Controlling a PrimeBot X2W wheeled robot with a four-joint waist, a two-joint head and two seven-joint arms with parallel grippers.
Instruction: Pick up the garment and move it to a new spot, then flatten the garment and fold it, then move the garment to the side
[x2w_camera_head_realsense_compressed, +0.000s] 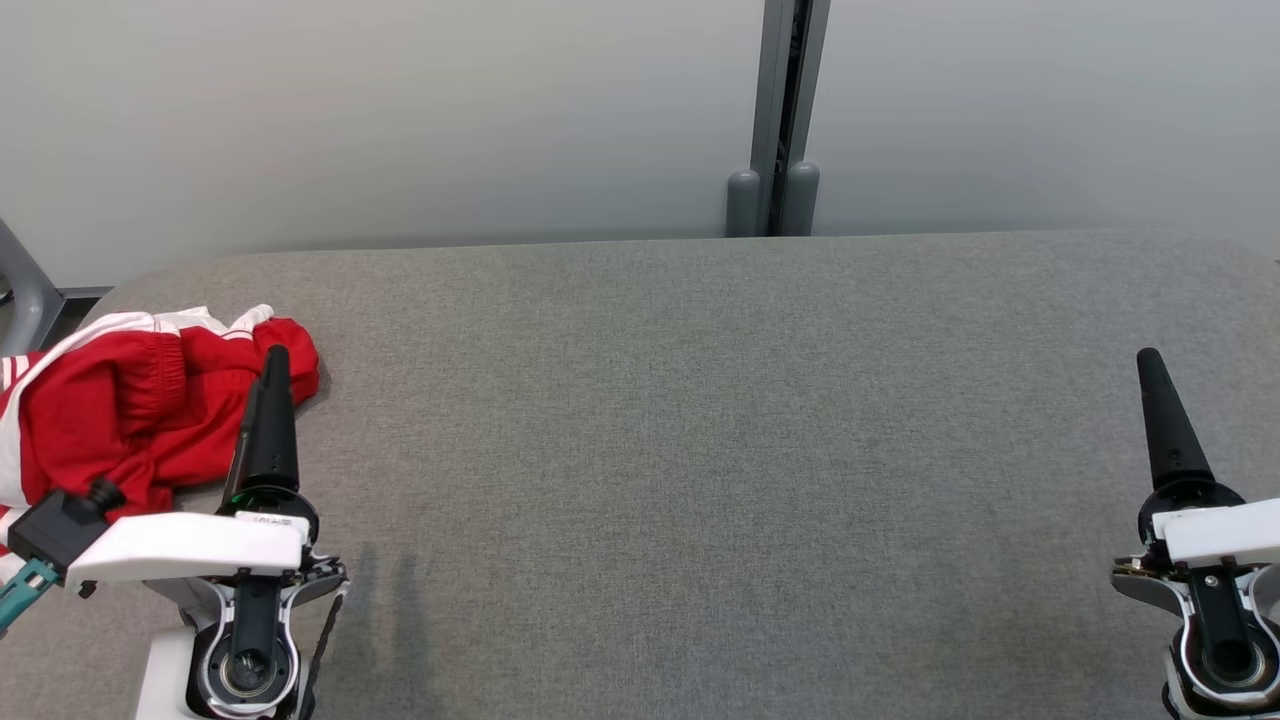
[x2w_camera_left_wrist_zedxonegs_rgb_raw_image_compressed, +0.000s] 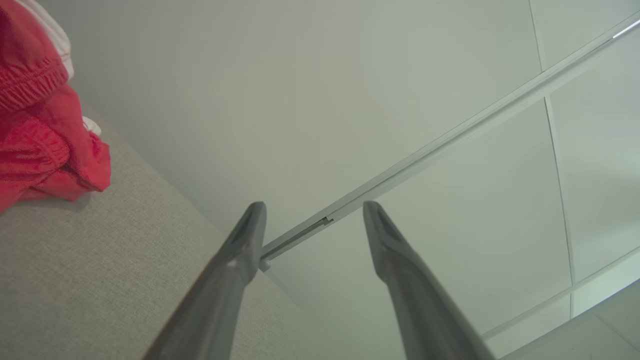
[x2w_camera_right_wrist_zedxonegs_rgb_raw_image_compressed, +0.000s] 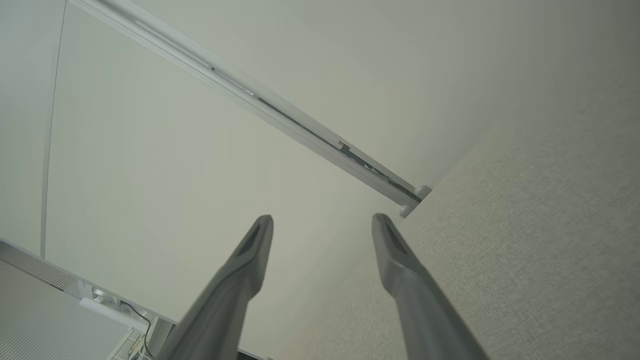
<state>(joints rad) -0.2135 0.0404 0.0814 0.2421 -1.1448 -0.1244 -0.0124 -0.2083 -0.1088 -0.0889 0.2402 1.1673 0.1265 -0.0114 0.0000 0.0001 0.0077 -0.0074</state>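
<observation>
Head view – the left fingers (x2w_camera_head_realsense_compressed: 272, 420) and right fingers (x2w_camera_head_realsense_compressed: 1165, 430), long dark tapered cones, point up from the near corners of the surface (x2w_camera_head_realsense_compressed: 700, 450). The wrist views show both pairs spread wide and holding nothing. A red garment (x2w_camera_head_realsense_compressed: 120, 410) lies crumpled at the surface's far left end, just beside the left fingers but apart from them, with the right fingers well away across bare cloth.

The garment looks soft and thin, with white stripes along one side and a gathered, ribbed elastic band bunched on top. The surface is a grey, finely woven covering with rounded corners, backed by a smooth pale wall (x2w_camera_head_realsense_compressed: 400, 120) and a grey metal post (x2w_camera_head_realsense_compressed: 785, 110).

The heap sits close to the left edge, so a sideways nudge could likely push it over. A pinch on a single loose fold would probably lift one layer and leave the rest trailing – and fingertips driven too low might catch the woven covering.
</observation>
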